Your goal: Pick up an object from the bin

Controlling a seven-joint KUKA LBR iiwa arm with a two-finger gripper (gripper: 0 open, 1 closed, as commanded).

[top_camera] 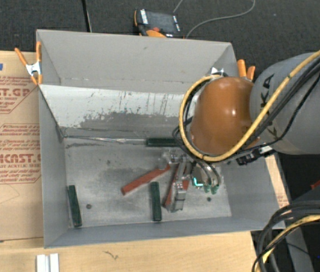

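Orange-capped arm point(222, 118) — lettering perhaps "KA", gripper point(174, 197) beside dark green stick point(156, 203), grip state — cannot tell

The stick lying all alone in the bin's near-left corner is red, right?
Not quite. The camera view shows that the stick alone in the near-left corner is dark green, not red. The red stick lies in the middle of the bin, near the hand.

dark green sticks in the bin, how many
3 dark green sticks: one front-left corner, one front-centre, one at the back wall's foot. The arm may hide more.
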